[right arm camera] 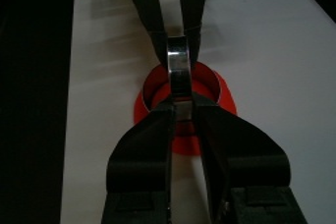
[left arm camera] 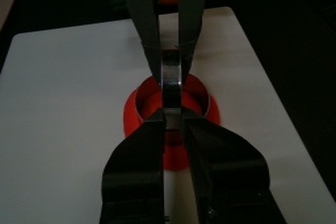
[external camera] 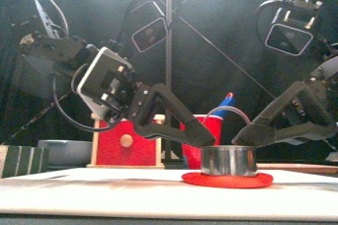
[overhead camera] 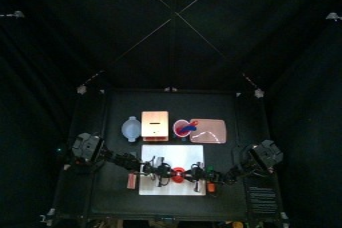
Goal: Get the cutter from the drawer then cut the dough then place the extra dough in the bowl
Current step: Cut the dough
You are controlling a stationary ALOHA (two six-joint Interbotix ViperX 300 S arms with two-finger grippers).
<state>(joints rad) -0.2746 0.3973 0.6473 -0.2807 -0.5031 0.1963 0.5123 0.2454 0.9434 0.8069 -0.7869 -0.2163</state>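
Note:
The round metal cutter (external camera: pixel 227 158) stands upright on the flat red dough (external camera: pixel 227 180), in the middle of the white cutting board (external camera: pixel 79 185). My left gripper (external camera: pixel 200 152) reaches in from the left and is shut on the cutter's handle. From the right, my right gripper (external camera: pixel 256 144) is shut on the same handle. In the left wrist view the cutter's metal handle (left arm camera: pixel 172 76) shows between both pairs of jaws, with dough (left arm camera: pixel 136 120) spread under it. The right wrist view shows the same handle (right arm camera: pixel 178 61) and dough (right arm camera: pixel 223 95).
Behind the board stand the wooden box with a red drawer front (external camera: pixel 129 140), the blue-grey bowl (overhead camera: pixel 131 127) to its left, the red cup (external camera: pixel 211 130) with a blue knife (external camera: pixel 227 101), and the pink tray (overhead camera: pixel 218 130) at the back right.

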